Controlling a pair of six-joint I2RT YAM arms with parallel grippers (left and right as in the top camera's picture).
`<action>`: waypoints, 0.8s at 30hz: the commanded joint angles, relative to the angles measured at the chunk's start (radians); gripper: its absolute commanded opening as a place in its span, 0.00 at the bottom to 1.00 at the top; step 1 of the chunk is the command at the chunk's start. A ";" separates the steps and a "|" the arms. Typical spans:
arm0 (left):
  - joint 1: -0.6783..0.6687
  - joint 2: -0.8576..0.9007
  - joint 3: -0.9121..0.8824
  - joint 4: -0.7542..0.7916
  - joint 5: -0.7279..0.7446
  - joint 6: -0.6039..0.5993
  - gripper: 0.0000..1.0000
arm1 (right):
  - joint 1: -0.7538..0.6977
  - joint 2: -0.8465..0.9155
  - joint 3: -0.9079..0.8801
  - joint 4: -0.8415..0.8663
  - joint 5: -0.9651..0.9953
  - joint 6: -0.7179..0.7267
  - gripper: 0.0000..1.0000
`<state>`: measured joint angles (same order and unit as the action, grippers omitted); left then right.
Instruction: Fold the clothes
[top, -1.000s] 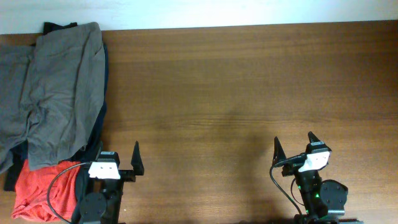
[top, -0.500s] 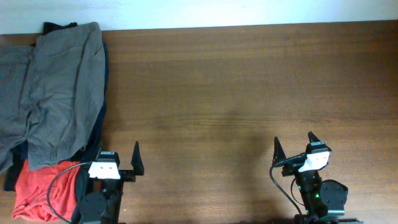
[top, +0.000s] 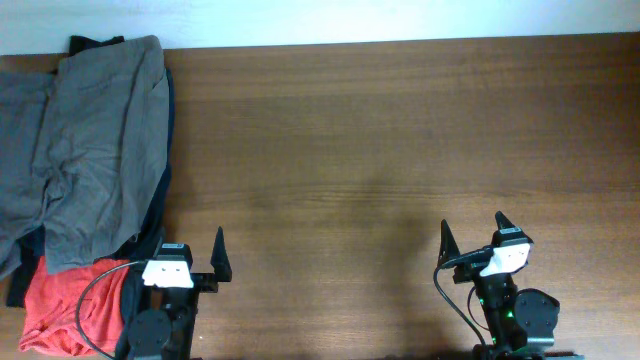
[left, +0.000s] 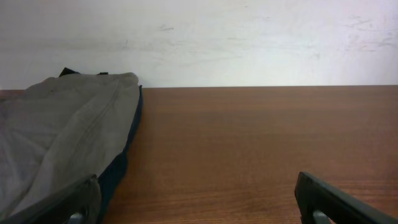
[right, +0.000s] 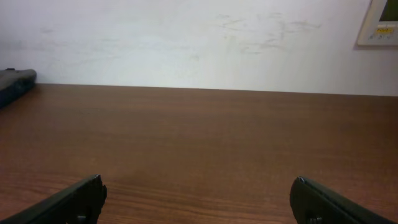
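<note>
The wrinkled grey-olive shorts (top: 85, 150) lie spread on top of a pile at the table's far left. They also show at the left of the left wrist view (left: 56, 137). My left gripper (top: 190, 250) is open and empty at the front edge, just right of the pile's near end; its fingers frame bare wood in the left wrist view (left: 196, 193). My right gripper (top: 472, 232) is open and empty at the front right, far from the shorts; its wrist view (right: 196, 196) shows bare wood between the fingers.
A navy-blue garment (top: 150, 240) lies under the shorts, its edge showing along the right side. An orange-red garment (top: 60, 305) lies at the front left by the left arm's base. A white wall (right: 199, 37) runs behind the wooden table (top: 400, 150).
</note>
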<state>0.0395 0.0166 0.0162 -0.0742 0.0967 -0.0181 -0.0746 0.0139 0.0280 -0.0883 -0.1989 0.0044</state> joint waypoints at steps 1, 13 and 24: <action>-0.005 -0.010 -0.006 -0.002 -0.008 0.015 0.99 | 0.009 -0.008 -0.011 0.002 0.016 0.012 0.99; -0.004 -0.010 -0.006 -0.002 -0.023 0.016 0.99 | 0.009 -0.008 -0.011 -0.002 0.106 -0.018 0.98; -0.004 -0.010 -0.006 -0.002 -0.023 0.016 0.99 | 0.009 -0.008 -0.011 -0.001 0.106 -0.018 0.99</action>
<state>0.0395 0.0166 0.0162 -0.0746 0.0883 -0.0181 -0.0746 0.0139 0.0277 -0.0925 -0.1120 -0.0071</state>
